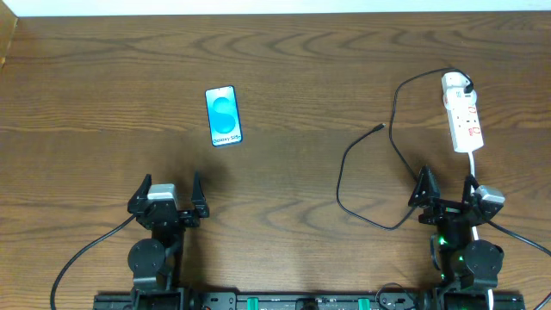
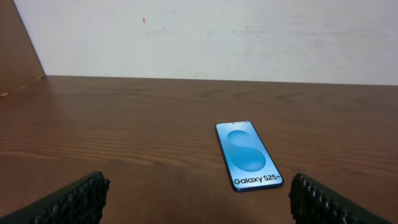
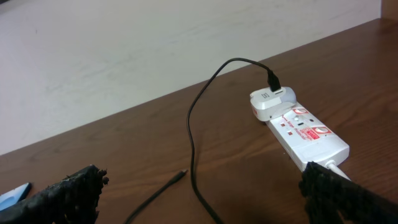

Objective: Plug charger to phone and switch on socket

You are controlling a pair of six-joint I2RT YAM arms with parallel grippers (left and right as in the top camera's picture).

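Observation:
The phone lies face up on the wooden table, blue screen with "Galaxy S25+" text; it also shows in the left wrist view. The socket is a white strip with red markings at the far right, also in the right wrist view. The charger cable loops from its white plug on the strip to a loose connector tip on the table. My left gripper is open and empty, near of the phone. My right gripper is open and empty, just near of the strip.
The socket's white cord runs from the strip's near end toward my right arm. A white wall stands behind the table's far edge. A sliver of the phone shows at the left edge of the right wrist view.

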